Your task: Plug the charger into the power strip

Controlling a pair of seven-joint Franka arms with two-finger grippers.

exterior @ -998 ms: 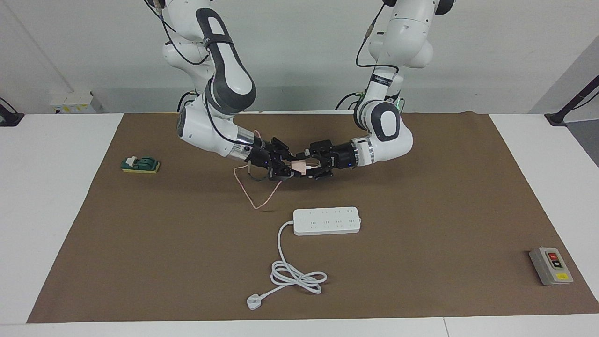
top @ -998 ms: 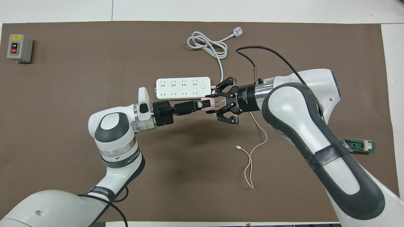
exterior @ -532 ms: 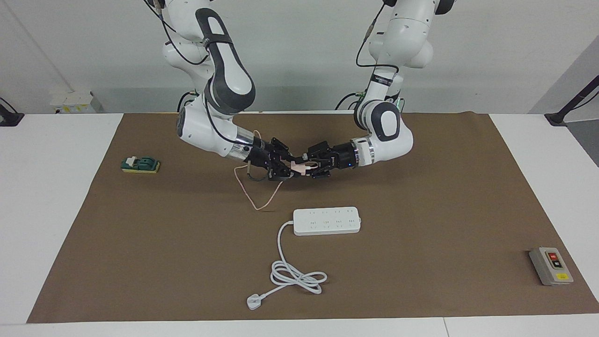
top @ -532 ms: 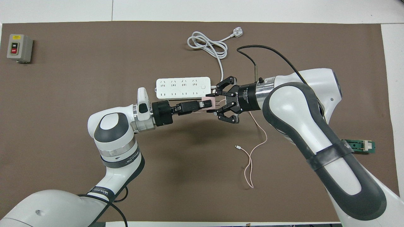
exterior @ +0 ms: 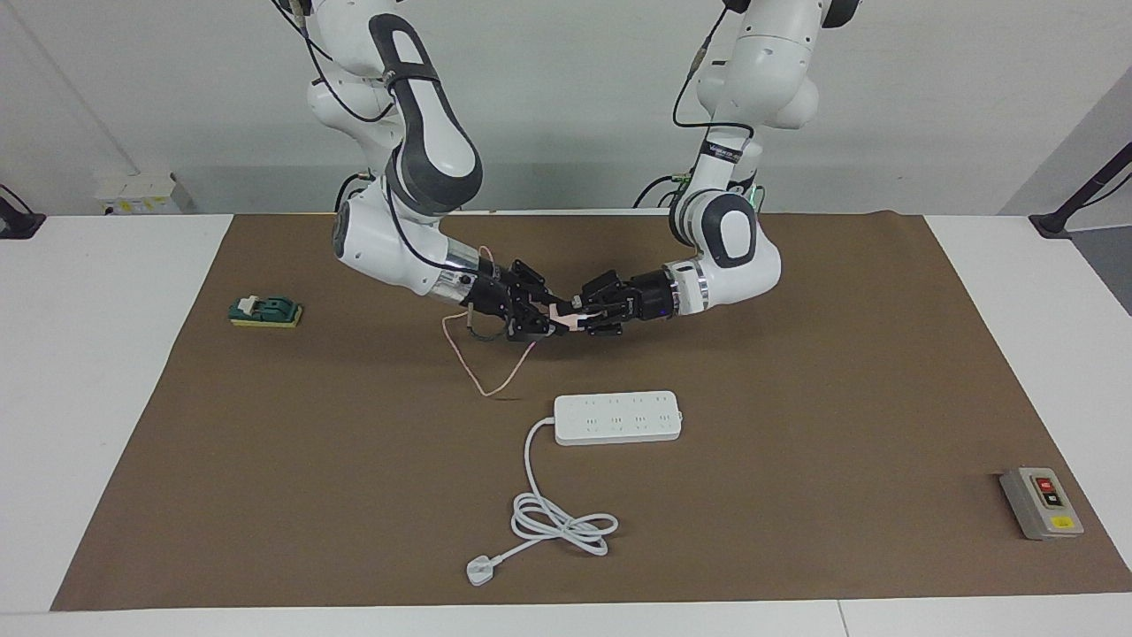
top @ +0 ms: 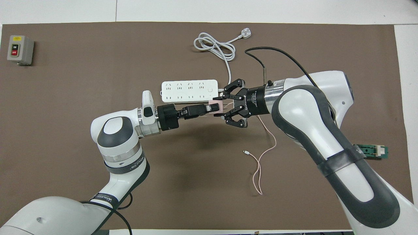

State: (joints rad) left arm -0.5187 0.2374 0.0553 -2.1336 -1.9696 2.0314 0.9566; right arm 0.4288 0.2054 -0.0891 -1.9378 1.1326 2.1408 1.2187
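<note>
The charger (exterior: 567,316) (top: 215,106), a small pale-pink cube, hangs above the brown mat between my two grippers. My right gripper (exterior: 548,320) (top: 223,107) is shut on the end toward the right arm. From the other end, my left gripper (exterior: 586,316) (top: 210,109) is shut on it too. Its thin pink cable (exterior: 482,376) (top: 259,164) droops to the mat. The power strip (exterior: 617,418) (top: 189,90), a long white bar, lies flat on the mat, farther from the robots than the charger.
The strip's thick white cord (exterior: 562,522) coils farther out and ends in a flat white plug (exterior: 480,571). A grey button box (exterior: 1041,502) sits near the left arm's end. A green block (exterior: 265,310) lies toward the right arm's end.
My left gripper has shut on the charger, where a second ago its fingers stood open around it. The right gripper keeps its hold and has barely moved.
</note>
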